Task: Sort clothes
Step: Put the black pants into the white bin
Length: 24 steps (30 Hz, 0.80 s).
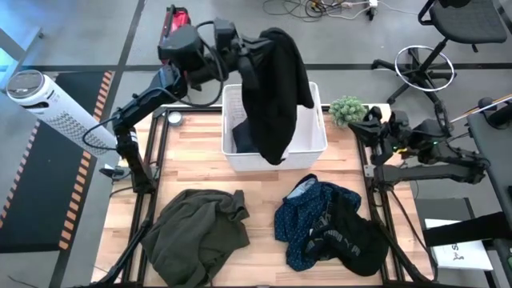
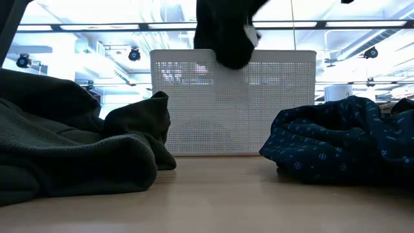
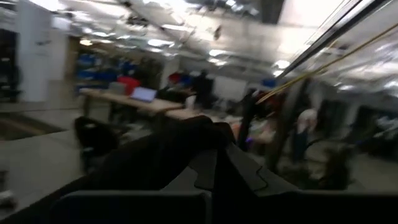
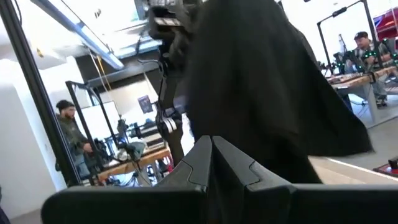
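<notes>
My left gripper (image 1: 244,48) is raised over the table's far side, shut on a black garment (image 1: 276,88) that hangs down over the white lattice basket (image 1: 316,148). Black cloth covers its fingers in the left wrist view (image 3: 214,149). An olive-grey top (image 1: 200,232) lies bunched on the near left of the table. A navy patterned piece (image 1: 308,220) with a black piece (image 1: 356,240) lies bunched on the near right. My right gripper (image 1: 372,120) is shut on nothing by the table's right edge; its own view (image 4: 211,146) looks toward the hanging garment. My left gripper holds the black garment by its upper part (image 3: 186,134). The fingers point about level, toward the table's right. The cloth drapes over them and hides how many layers are caught. The garment hangs slack below, lifted clear, and its lower end (image 2: 226,55) is level with the basket's rim.
Something dark (image 1: 242,140) lies inside the basket. A small green plant (image 1: 348,108) stands at the far right corner. A white cylinder (image 1: 48,108) lies off the table's left. Bare wood (image 1: 260,200) shows between the two piles.
</notes>
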Each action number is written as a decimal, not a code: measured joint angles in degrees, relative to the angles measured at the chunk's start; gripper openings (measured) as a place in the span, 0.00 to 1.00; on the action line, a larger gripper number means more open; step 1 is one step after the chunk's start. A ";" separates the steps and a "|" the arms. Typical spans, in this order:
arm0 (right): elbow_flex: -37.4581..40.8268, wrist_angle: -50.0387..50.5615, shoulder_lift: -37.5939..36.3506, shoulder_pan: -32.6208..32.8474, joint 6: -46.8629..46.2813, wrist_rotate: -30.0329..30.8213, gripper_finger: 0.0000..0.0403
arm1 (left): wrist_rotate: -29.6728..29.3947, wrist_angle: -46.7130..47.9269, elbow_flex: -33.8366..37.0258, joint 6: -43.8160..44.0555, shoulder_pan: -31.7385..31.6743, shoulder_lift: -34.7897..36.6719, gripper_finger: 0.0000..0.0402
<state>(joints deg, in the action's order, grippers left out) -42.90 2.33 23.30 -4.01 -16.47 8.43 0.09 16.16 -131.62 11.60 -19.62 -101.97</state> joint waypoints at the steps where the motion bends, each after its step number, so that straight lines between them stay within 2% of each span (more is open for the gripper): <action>1: -1.22 1.04 0.41 0.00 0.16 -0.01 0.00 | -0.60 -0.05 1.05 -0.86 -0.29 0.00 0.00; 7: -7.18 3.80 3.87 0.00 4.18 -1.00 0.00 | -3.21 -0.10 8.59 -3.74 -3.02 0.00 0.00; 13: -14.18 7.23 8.39 0.00 7.97 -1.11 0.00 | -5.20 -9.43 15.63 -1.91 -7.43 -0.09 0.00; 17: -18.84 11.68 11.28 0.00 10.30 -1.11 0.00 | -5.16 -13.40 16.07 -3.03 -9.57 -0.09 0.00; 21: -22.88 15.15 13.74 0.00 11.75 -1.11 0.00 | -5.03 -13.19 14.14 -3.37 -11.31 -0.09 0.00; 24: -24.93 17.07 15.08 0.00 12.95 -1.10 0.00 | -2.27 -10.74 13.04 -3.31 -11.38 0.10 0.00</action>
<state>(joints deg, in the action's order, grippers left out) -67.83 19.40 38.38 -4.01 -3.53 7.32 -2.18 5.43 -118.58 8.29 -31.00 -101.88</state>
